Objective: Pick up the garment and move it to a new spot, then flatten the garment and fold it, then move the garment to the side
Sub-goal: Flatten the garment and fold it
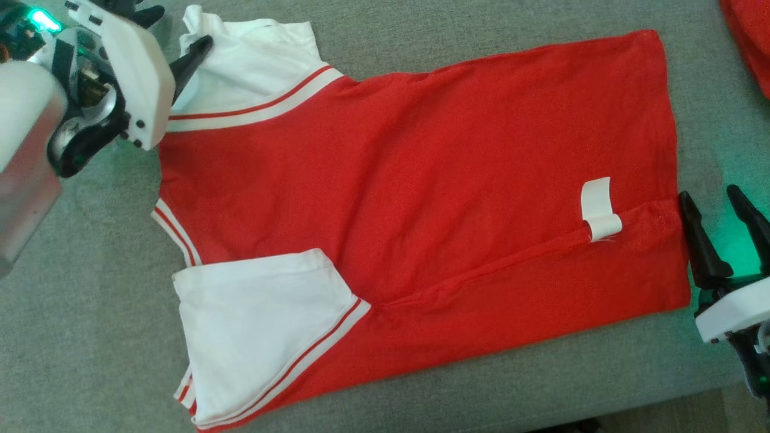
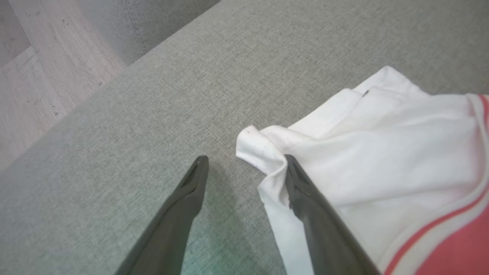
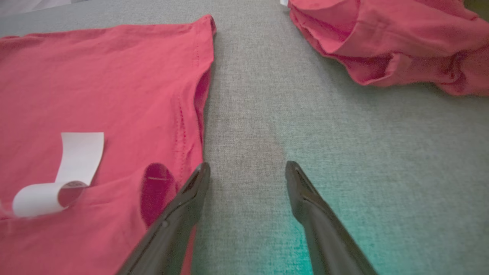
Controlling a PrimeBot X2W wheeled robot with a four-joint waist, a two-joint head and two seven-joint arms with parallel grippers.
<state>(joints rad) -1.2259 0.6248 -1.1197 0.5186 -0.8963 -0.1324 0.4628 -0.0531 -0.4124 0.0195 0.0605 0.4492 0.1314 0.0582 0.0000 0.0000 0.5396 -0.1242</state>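
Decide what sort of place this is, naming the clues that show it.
Probably a living room: a grey woven-fabric sofa cushion holds the red-and-white short-sleeved shirt, and pale wood-plank flooring lies beside it.

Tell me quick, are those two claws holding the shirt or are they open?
Left gripper: open, holding nothing, one finger over the edge of the white sleeve.
Right gripper: open, empty, just beside the hem of the shirt.

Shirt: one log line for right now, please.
shirt: flat on couch | left fingers: open, at white sleeve | right fingers: open, beside hem
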